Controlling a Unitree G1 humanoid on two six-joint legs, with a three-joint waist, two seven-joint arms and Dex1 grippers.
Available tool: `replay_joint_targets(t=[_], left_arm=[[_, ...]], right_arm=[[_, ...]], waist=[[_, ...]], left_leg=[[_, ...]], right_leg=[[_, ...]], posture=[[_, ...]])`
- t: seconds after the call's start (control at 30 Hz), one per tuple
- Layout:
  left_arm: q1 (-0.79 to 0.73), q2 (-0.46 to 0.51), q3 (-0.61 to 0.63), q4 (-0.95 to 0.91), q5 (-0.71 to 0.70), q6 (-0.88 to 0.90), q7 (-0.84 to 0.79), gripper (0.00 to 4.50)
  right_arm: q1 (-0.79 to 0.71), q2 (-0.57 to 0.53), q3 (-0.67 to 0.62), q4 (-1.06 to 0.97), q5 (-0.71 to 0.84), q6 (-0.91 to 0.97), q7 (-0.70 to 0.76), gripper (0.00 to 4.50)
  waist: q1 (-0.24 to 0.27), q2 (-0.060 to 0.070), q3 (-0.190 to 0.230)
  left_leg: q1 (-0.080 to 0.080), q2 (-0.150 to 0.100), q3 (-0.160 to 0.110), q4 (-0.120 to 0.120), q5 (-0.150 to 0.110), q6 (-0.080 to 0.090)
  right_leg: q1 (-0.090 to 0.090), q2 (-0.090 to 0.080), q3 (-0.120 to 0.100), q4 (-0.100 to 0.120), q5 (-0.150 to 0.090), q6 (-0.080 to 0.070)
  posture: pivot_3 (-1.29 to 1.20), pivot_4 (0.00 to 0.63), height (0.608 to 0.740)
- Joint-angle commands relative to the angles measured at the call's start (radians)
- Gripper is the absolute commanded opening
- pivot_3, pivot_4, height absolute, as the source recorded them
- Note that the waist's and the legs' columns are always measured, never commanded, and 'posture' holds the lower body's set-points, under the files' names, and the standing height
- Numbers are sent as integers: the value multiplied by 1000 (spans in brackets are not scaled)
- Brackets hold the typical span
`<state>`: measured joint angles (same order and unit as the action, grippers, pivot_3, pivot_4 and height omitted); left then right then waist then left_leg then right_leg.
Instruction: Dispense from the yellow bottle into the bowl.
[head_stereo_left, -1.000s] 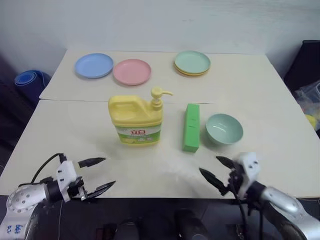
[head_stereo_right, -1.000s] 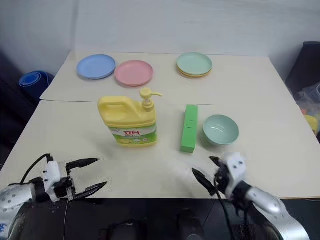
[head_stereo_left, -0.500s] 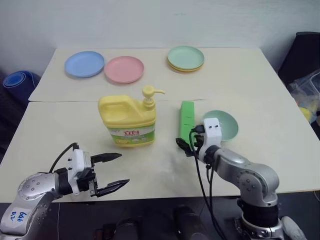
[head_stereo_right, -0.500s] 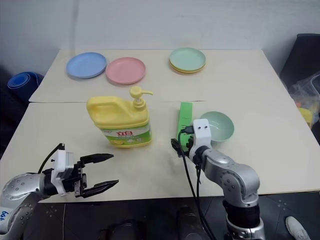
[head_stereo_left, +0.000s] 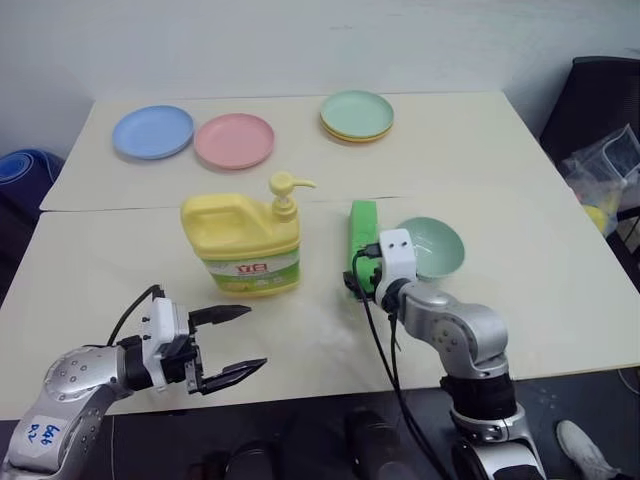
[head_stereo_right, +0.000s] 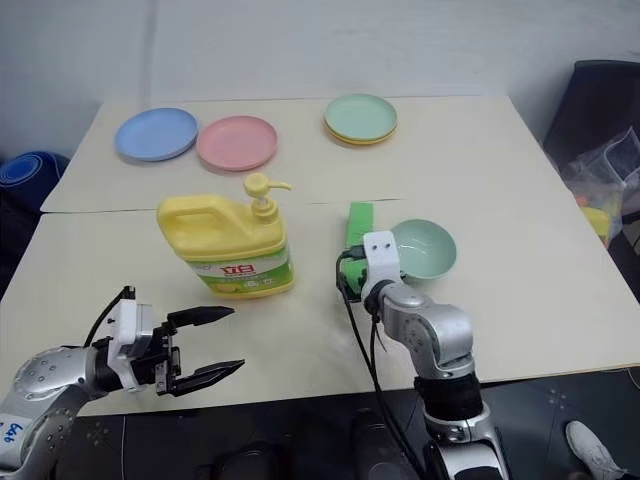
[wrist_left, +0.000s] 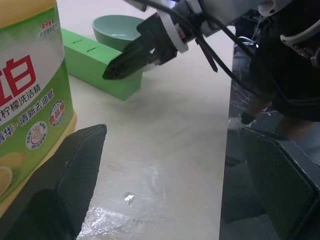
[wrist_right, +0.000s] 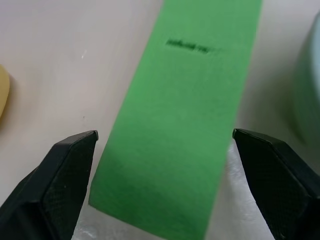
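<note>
Low in the lower left of the head view, the left gripper reaches toward the right of the frame on a bent arm, nearly level above the near edge of the cream table. Its two black fingers are spread wide with nothing between them. It sits below and a little left of the yellow bottle, well apart from it.

That bottle stands upright left of centre, its handle toward the left and its pump head pointing right, the green-and-white label with red characters facing the camera. In the left wrist view the label shows close beside one finger, not touching.

Just right of the bottle a long green box lies flat, running from the near side toward the far side of the table. The right gripper points forward and down at the box's near end, the forearm coming up from the lower right with its elbow bent. Its fingers stand apart on either side of the box end, released rather than clamped; whether they touch it cannot be told.

Immediately right of the box, the bowl rests upright, just beyond the right wrist's white housing.

Along the top of the frame lie a blue plate, a pink plate, and a green plate stack.
</note>
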<state>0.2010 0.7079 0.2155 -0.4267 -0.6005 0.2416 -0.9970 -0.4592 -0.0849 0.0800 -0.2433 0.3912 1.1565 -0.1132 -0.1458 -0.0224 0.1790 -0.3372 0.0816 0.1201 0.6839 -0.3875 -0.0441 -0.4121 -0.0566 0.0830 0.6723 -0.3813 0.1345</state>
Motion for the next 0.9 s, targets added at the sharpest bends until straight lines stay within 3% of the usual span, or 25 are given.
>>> replay_joint_targets(t=[0.03, 0.2, 0.37, 0.47, 0.7, 0.8, 0.9], left_arm=[[-6, -8, 0, -28, 4, -15, 5, 4472], [-25, -17, -1, -26, 2, -13, 8, 4500], [-102, -50, -1, -19, -18, -9, 35, 4500], [-129, -60, -19, -26, -30, 14, 39, 4500], [-157, -88, -41, -23, -32, 24, 50, 4500], [-166, -93, -64, -3, -17, 12, 33, 4500], [-174, -88, -71, 11, -10, 4, 21, 4500]], right_arm=[[-24, 13, -4, 31, -20, -3, 26, 4500], [-30, 10, -31, 14, -23, 7, 61, 3321], [-22, -41, -86, -127, 23, 51, 133, 3321], [-63, -39, -245, -249, 91, 62, 147, 3321], [-87, -233, -582, -322, 138, 121, 173, 3321], [-51, -305, -612, -308, 187, 181, 244, 3321], [-67, -321, -524, -325, 265, 216, 329, 3497]], waist=[[-1, 0, 0], [-2, 0, 0], [2, 0, 0], [2, 1, 0], [8, 0, 0], [7, 1, 0], [-4, 1, 1]], left_leg=[[0, 0, 0, 0, 0, 0], [0, 0, 0, 0, 0, 0], [0, 0, -2, 1, 0, 0], [-1, 0, -2, 1, 0, 0], [-1, -1, -6, 0, 0, 0], [-1, -2, -4, 0, 0, 0], [0, 0, -1, 0, 0, 0]], right_leg=[[0, 0, 0, 0, 0, 0], [0, 0, -1, 1, 0, 0], [0, -2, -1, 1, 0, 0], [0, -2, -2, 2, 0, 0], [2, -4, -5, 0, 0, 0], [2, -2, -4, 0, 0, 0], [2, 1, 2, -2, 0, 0]], posture=[[0, 150, 740], [0, 150, 740], [0, 150, 740], [0, 150, 740], [0, 150, 740], [0, 150, 740], [0, 150, 740]])
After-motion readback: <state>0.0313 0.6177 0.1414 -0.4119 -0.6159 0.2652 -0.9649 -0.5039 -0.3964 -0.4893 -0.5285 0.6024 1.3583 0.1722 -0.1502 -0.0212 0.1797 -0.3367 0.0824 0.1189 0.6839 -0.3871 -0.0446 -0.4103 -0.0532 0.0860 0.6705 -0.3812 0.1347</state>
